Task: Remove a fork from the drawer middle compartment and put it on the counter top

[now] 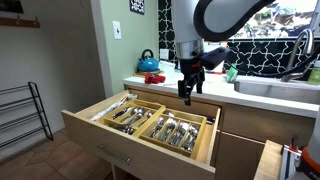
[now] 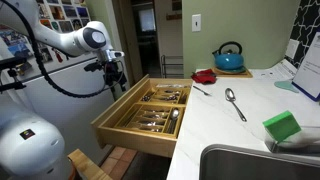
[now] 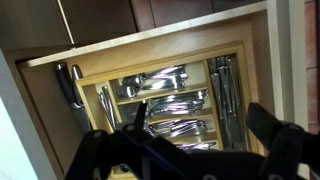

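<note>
The light-wood drawer (image 1: 100, 133) stands pulled open in both exterior views (image 2: 125, 135). Its wooden organiser holds silver cutlery. The middle compartment (image 3: 165, 100) holds stacked silver pieces; I cannot pick out a single fork there. It also shows in both exterior views (image 1: 158, 124) (image 2: 160, 108). My gripper (image 1: 188, 90) hangs above the front part of the drawer, open and empty, its dark fingers spread wide in the wrist view (image 3: 200, 125). In an exterior view it hovers over the drawer's front side. The pale counter top (image 2: 250, 130) lies beside the drawer.
On the counter top are a blue kettle (image 2: 228, 57), a red cloth (image 2: 205, 75), a spoon (image 2: 235, 103), a thin silver utensil (image 2: 200, 90) and a green sponge (image 2: 283, 125). A sink (image 2: 250, 165) is set in it. A wire rack (image 1: 25, 115) stands on the floor.
</note>
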`<act>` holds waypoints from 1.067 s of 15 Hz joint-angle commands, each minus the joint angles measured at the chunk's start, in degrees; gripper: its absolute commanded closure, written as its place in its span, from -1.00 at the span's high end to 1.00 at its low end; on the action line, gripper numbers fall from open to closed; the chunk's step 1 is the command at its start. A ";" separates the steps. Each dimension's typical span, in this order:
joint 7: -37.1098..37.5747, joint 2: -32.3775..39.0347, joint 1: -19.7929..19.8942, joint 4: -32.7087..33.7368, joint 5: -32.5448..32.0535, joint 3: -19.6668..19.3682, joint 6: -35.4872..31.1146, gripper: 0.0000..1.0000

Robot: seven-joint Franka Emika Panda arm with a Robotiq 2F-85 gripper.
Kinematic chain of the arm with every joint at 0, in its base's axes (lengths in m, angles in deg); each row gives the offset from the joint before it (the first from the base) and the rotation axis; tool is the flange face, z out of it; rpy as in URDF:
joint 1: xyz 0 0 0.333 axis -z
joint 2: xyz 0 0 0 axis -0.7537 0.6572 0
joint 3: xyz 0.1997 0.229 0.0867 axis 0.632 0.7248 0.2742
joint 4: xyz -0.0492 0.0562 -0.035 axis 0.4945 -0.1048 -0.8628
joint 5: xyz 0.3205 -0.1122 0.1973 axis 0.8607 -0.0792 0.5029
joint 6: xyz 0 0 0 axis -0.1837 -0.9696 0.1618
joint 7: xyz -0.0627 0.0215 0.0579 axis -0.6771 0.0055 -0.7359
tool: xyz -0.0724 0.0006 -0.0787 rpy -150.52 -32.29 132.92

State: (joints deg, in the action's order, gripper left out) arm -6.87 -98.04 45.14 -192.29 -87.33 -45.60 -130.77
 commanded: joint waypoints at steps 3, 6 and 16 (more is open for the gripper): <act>0.57 0.24 -1.62 0.10 -0.67 -1.48 0.15 1.00; 0.57 0.24 -1.62 0.10 -0.67 -1.48 0.15 1.00; 0.82 1.11 -1.45 0.07 0.74 -2.26 -0.74 1.00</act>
State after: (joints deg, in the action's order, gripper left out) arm -6.87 -98.04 45.02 -192.29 -87.33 -45.74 -130.77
